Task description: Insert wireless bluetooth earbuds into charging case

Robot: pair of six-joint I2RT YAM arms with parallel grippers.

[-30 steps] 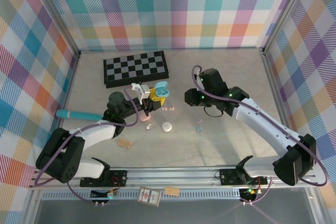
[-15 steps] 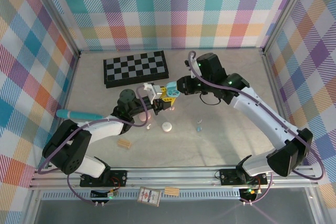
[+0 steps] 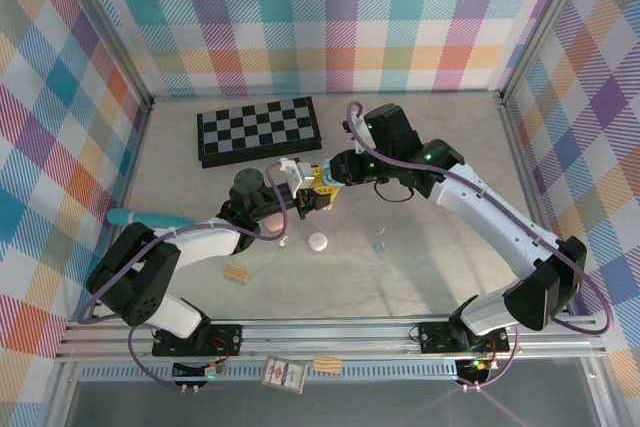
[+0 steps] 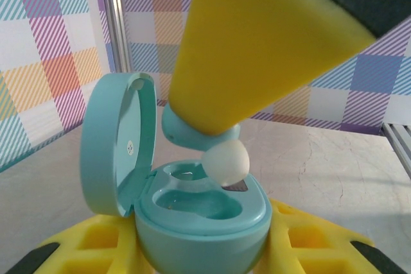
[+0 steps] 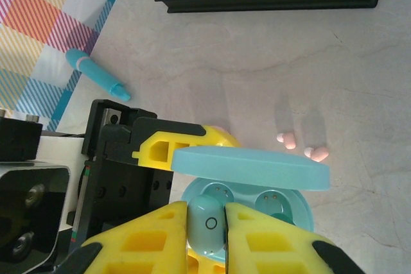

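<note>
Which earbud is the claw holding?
The light blue earbud, pinched in the right claw over the open teal case. The pink earbuds lie loose on the table.

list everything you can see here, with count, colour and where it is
chessboard: one, black and white, far left of the table
pen: one, teal, left side of the table
wooden block: one, tan, near left
closed case: one, white, table centre
charging case: one, teal, lid open, in the left claw
held earbud: one, light blue, in the right claw, at the open case
pink earbuds: two, pale pink, on the table beyond the case
blue earbud: one, light blue, right of the closed case
white earbud: one, white, left of the closed case
left claw: yellow fingers, shut on the charging case
right claw: yellow fingers, shut on the held earbud
</note>
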